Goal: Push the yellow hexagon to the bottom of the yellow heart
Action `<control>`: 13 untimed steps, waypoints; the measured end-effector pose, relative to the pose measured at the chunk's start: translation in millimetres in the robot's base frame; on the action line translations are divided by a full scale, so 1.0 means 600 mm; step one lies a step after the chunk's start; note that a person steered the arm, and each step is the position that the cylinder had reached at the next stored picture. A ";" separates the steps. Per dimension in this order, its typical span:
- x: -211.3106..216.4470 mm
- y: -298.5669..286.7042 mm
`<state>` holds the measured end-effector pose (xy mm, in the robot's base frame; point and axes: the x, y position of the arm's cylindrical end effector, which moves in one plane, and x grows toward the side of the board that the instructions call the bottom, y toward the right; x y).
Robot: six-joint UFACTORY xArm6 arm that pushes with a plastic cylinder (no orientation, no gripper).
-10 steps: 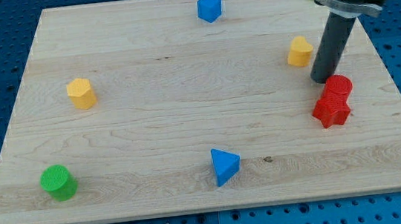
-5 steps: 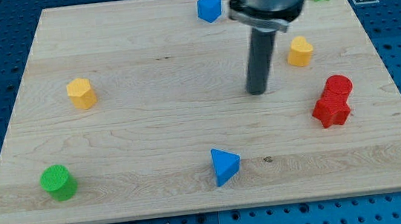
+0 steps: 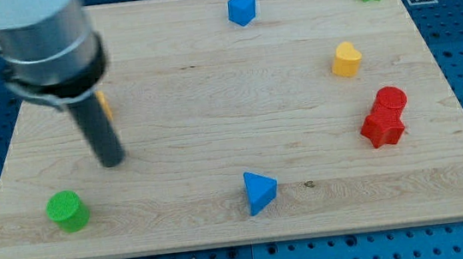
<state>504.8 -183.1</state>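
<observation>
Work across the wooden board (image 3: 212, 106), which carries every block. The rod has no jaws, so it neither clamps nor releases anything; it only pushes. My tip (image 3: 112, 163) rests on the board near the left edge, just below and to the right of the yellow hexagon (image 3: 105, 104), with no clear contact between the two.

Procedure for this step, as judged from the layout:
1. The yellow heart (image 3: 346, 59) sits near the right edge, well apart from the hexagon. The push must therefore run toward the right edge.
2. Bring my tip round to the hexagon's left-edge side before pushing. From its present spot, a push would send the block toward the top edge.
3. Aim for the bare wood just below the heart, above the red blocks (image 3: 384, 117).
4. Keep the line of push through the block's centre, or it will likely slip aside.

The hexagon is mostly hidden behind the rod; only a thin orange-yellow sliver shows, so its shape cannot be confirmed here.
</observation>
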 end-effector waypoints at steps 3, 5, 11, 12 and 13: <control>-0.070 -0.166; -0.078 -0.203; -0.124 0.178; -0.124 0.247; -0.124 0.317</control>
<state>430.7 6.9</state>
